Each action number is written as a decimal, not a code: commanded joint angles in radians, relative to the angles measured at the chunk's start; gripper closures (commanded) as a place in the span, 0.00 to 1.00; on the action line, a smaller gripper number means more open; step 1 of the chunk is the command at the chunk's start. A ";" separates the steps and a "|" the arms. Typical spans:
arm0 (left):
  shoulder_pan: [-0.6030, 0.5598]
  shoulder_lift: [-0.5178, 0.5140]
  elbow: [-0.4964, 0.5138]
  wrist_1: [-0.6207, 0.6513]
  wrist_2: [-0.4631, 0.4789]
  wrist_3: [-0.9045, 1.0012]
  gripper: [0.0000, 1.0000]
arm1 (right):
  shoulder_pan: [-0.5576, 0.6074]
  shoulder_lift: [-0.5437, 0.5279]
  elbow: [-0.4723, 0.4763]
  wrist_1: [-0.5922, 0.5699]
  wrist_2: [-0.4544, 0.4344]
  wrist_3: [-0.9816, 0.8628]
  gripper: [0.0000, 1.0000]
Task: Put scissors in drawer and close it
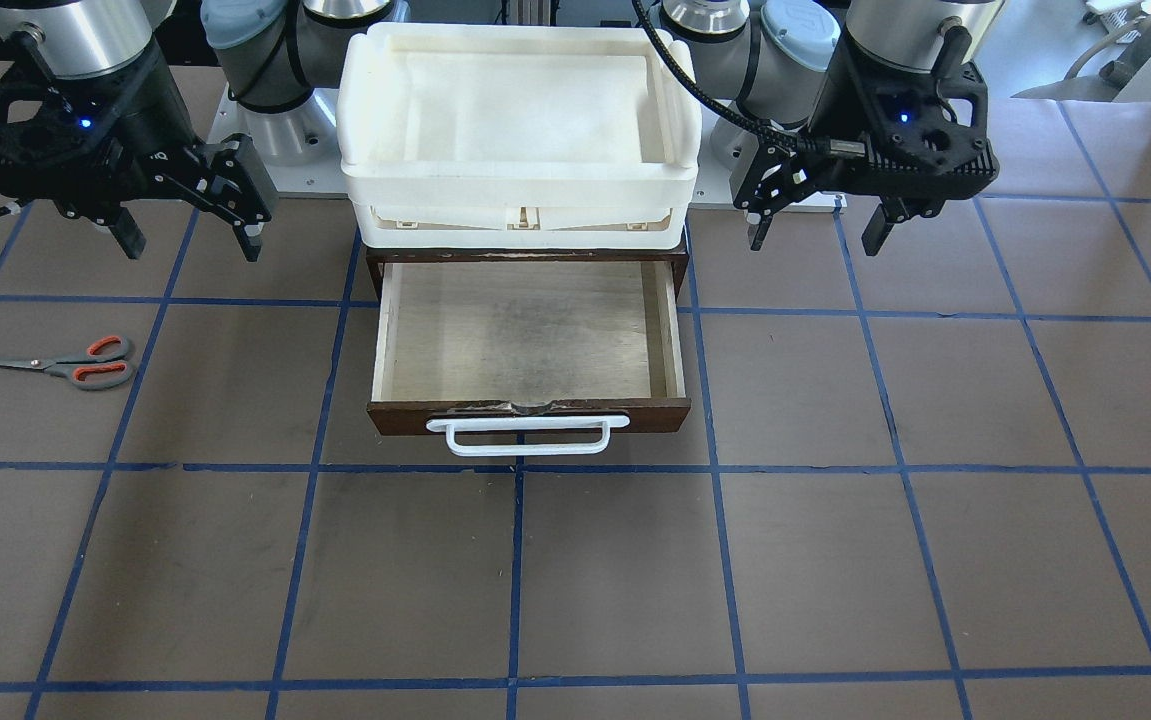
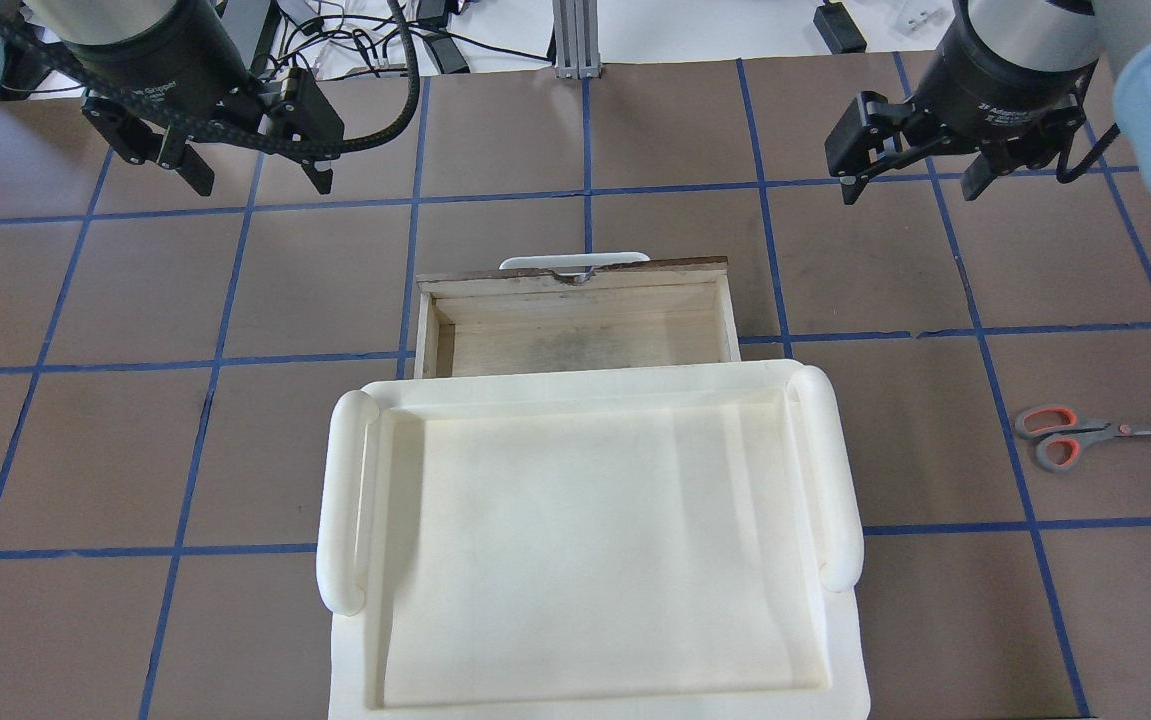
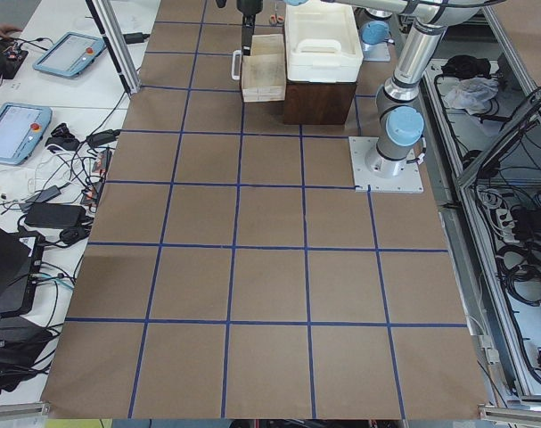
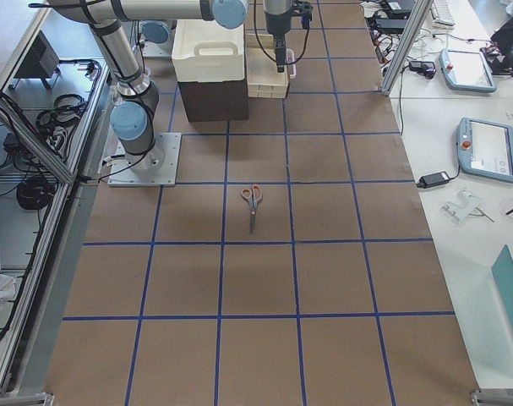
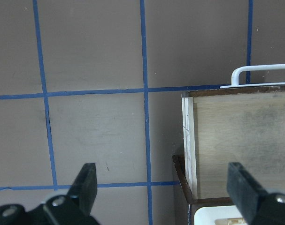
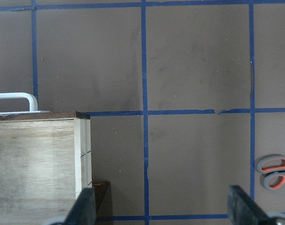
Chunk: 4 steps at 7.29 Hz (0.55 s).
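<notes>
**Scissors lie to the right hand's outer side; the open drawer sits between the two hands.**

The right hand (image 2: pixel 908 190) hangs released and empty above the tabletop (image 2: pixel 915 430). The scissors (image 2: pixel 1085 437) lie flat below it and off to its outer side, away from the drawer (image 2: pixel 575 340). Their long axis runs sideways, roughly in line with the hand's finger spread, handles toward the hand and blades pointing outward. This hand is clearly the nearer. The left hand (image 2: pixel 263 185), also released and empty, hangs beyond the drawer's far side. The drawer stands pulled out from beneath the white tray (image 2: pixel 345 500), and its near side wall is probably what a carried load must clear.
</notes>
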 commanded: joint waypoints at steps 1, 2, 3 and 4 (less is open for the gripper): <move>0.000 0.001 0.000 -0.002 -0.001 0.000 0.00 | 0.000 -0.004 0.003 0.000 0.002 -0.002 0.00; 0.000 0.000 0.000 0.000 -0.001 0.000 0.00 | 0.000 -0.003 0.003 0.000 0.007 -0.002 0.00; 0.000 0.001 0.000 0.000 -0.001 0.000 0.00 | 0.000 -0.003 0.003 0.000 0.010 -0.002 0.00; 0.000 0.001 0.000 0.000 -0.001 0.000 0.00 | 0.000 -0.008 0.005 0.000 0.011 -0.002 0.00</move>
